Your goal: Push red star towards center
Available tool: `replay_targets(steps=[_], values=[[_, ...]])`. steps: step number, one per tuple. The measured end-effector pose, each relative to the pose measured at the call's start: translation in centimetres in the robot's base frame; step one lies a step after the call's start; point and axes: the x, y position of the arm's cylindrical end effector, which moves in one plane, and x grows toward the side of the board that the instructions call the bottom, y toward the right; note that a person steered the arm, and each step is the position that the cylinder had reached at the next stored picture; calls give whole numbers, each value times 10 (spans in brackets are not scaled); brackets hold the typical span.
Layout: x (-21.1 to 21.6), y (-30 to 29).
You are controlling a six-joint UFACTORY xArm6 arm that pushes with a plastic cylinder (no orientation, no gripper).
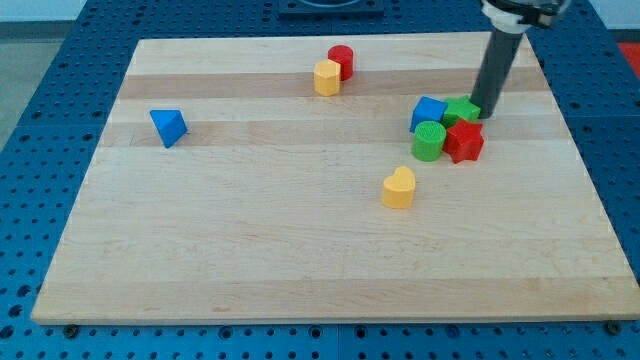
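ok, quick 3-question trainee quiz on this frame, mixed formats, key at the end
1. True or false: the red star touches the green cylinder.
2. Where is my tip relative to the red star? A) at the view's left of it B) just above it, toward the view's top right, beside the green block C) at the view's bottom of it
3. Fill in: the block lying alone nearest the board's middle is the yellow ____.

Key
1. True: they sit side by side in the cluster with the blue block.
2. B
3. heart
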Motion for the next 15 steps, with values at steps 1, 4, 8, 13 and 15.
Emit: replay_targets(steps=[1, 4, 8, 13, 15], values=[[-2, -31], [-22, -79], [20, 18], [73, -37], [68, -89]])
